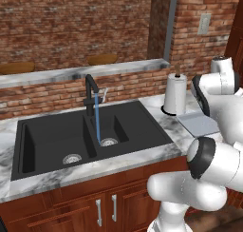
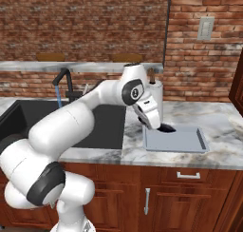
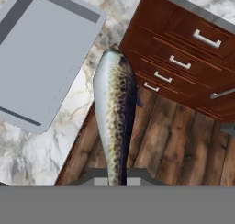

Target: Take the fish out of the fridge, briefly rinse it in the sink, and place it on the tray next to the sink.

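My gripper (image 3: 117, 177) is shut on the fish (image 3: 114, 113), a slender silver-grey fish with a dark speckled back, which points away from the hand. In the hand view the fish hangs over the marble counter's front edge, just beside the pale grey-blue tray (image 3: 41, 58). From the right base view my gripper (image 2: 153, 124) hovers at the left end of the tray (image 2: 182, 140). The black double-basin sink (image 1: 57, 140) lies to the left of the tray (image 1: 199, 124), with a blue stream running from its faucet (image 1: 90, 91) into the right basin. The fridge is out of view.
A white paper-towel roll (image 1: 175, 93) stands on the counter just behind the tray. Reddish wood drawers (image 3: 183, 58) and cupboard doors (image 2: 147, 198) sit below the counter, above a wooden floor (image 3: 170, 145). A brick wall with a raised ledge (image 1: 80, 73) runs behind the sink.
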Robot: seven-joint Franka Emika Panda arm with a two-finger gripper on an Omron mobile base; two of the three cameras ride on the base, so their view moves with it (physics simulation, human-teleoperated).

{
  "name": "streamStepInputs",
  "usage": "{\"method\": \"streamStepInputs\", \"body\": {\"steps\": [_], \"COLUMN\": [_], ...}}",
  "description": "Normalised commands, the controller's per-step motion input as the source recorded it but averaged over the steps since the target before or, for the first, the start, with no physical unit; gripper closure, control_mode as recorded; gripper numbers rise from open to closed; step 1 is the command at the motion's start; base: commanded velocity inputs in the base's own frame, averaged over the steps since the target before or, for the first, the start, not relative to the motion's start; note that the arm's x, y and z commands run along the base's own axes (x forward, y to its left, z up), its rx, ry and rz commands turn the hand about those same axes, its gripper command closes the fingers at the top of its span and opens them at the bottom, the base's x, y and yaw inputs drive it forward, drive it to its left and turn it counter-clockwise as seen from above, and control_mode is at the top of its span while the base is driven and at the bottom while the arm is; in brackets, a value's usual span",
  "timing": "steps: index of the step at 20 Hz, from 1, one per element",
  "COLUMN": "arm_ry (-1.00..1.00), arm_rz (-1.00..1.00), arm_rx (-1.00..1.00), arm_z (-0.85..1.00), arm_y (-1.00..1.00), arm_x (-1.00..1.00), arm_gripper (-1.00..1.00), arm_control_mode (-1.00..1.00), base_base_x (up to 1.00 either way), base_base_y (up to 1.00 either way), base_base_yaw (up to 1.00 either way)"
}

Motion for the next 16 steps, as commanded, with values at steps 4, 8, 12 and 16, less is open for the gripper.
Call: {"method": "streamStepInputs", "body": {"steps": [4, 8, 12, 16], "arm_ry": [0.0, -0.02, -0.14, -0.21], "arm_rz": [0.05, 0.01, 0.0, 0.0], "arm_rx": [0.06, 0.09, 0.03, 0.0], "arm_z": [-0.41, -0.29, -0.25, -0.09], "arm_y": [-0.49, -0.37, -0.06, 0.0], "arm_x": [0.24, 0.23, 0.24, 0.26], "arm_gripper": [1.0, 1.0, 1.0, 1.0], "arm_control_mode": [-1.0, -1.0, -1.0, -1.0], "base_base_x": [0.0, 0.0, 0.0, 0.0], "base_base_y": [0.0, 0.0, 0.0, 0.0], "base_base_yaw": [0.0, 0.0, 0.0, 0.0]}}
